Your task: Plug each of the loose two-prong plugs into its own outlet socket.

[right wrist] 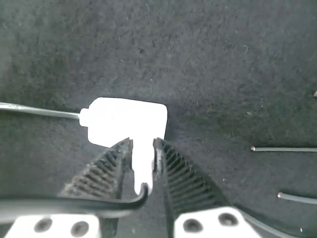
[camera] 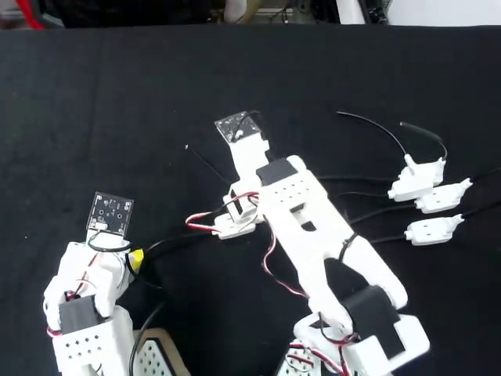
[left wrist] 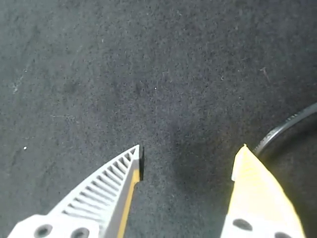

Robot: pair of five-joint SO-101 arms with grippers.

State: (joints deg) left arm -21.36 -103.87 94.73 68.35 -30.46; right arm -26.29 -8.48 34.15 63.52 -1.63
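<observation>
My right gripper is shut on a white two-prong plug. The plug is pinched between the ribbed fingers and an outlet socket's broad body lies on the black cloth, with a thin wire running off one side. In the high view this arm stretches to the table's middle. Three white outlet sockets with black leads lie in a cluster at the right. My left gripper hangs open over bare black cloth with nothing between its fingers. Its arm stands at the front left.
A black cable curves past the left gripper's yellow finger. Two loose wire ends lie on the cloth near the right gripper. Thin black wires trail from the sockets towards the back. Red and white leads hang beside the right arm.
</observation>
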